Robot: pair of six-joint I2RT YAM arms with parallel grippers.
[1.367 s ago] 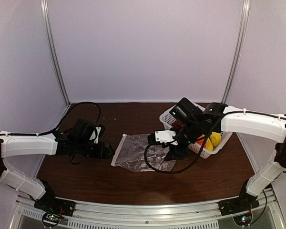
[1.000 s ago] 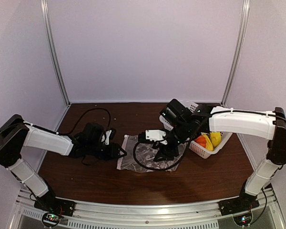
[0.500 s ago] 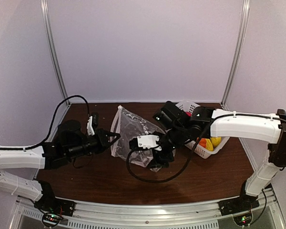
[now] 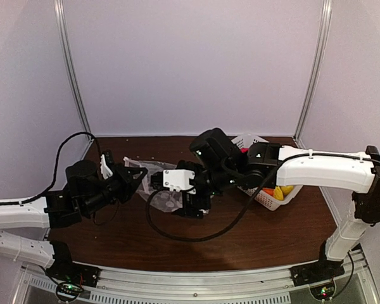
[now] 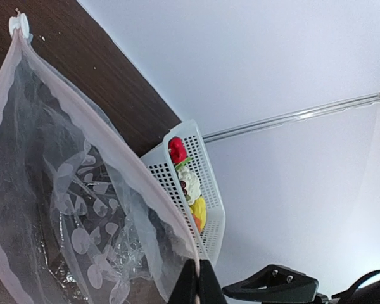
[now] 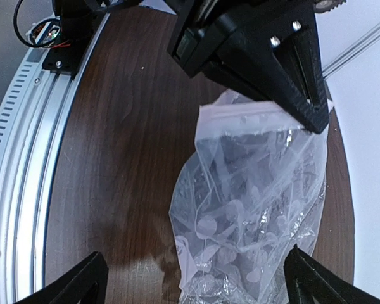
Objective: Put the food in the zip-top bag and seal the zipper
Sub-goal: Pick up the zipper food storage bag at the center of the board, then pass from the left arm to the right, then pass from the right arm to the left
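Observation:
The clear zip-top bag (image 4: pixel 166 196) hangs lifted off the table, printed with pale leaf shapes. My left gripper (image 5: pixel 199 282) is shut on its mouth edge, where the zipper (image 5: pixel 107 145) runs. In the right wrist view, that gripper (image 6: pixel 313 117) pinches the bag's (image 6: pixel 253 209) top corner. My right gripper (image 6: pixel 196 282) is open wide, its fingers either side of the bag's lower end and holding nothing. The food lies in the white basket (image 5: pixel 206 171): red pepper (image 5: pixel 177 151), cauliflower (image 5: pixel 189 178) and a yellow piece (image 5: pixel 200 212).
The white mesh basket (image 4: pixel 275 201) stands at the right, behind my right arm (image 4: pixel 316 168). A black cable (image 4: pixel 196 235) loops over the brown table in front of the bag. The metal front rail (image 6: pixel 16 164) runs along the near table edge.
My left gripper has drawn the bag's mouth up. My right arm has followed leftward and opened its jaws wider.

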